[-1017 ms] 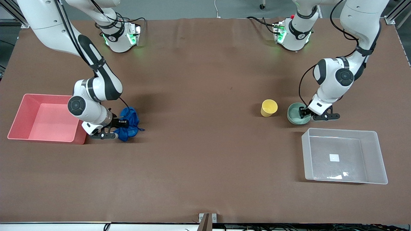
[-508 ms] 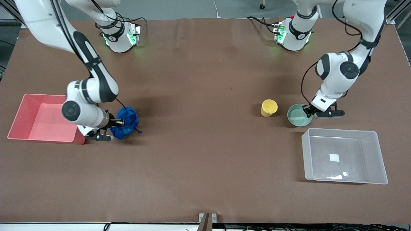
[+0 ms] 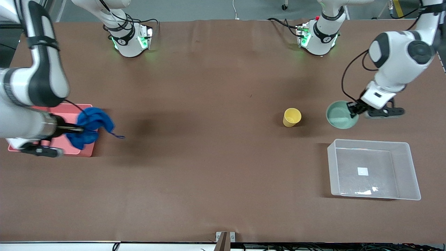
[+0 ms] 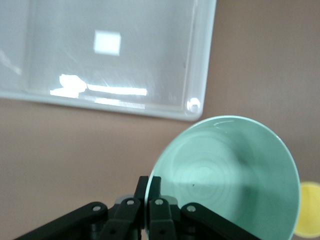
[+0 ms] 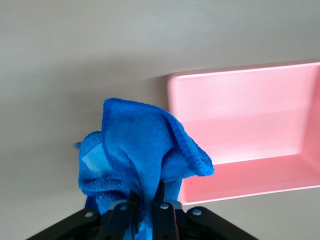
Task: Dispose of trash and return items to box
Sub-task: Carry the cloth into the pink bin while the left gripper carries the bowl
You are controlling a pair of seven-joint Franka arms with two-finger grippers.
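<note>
brown table (image 3: 216, 157) holds the clear box (image 3: 404, 170) and pink bin (image 3: 85, 151). right gripper (image 3: 75, 129), now lifted over the bin's edge, pinches the blue trash (image 3: 91, 127); left gripper (image 3: 353, 108) has raised the mint bowl (image 3: 339, 116) by its rim (yellow cup (image 3: 291, 117) beside).

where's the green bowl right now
The green bowl hangs in the left claw, pinched by its rim above the table between the yellow cup and the clear box.

My brown worktop (image 3: 216, 167) carries the yellow cup (image 3: 291, 117), the clear box (image 3: 374, 169) nearer the camera, and the pink bin (image 3: 78, 150) at my right arm's end.
</note>
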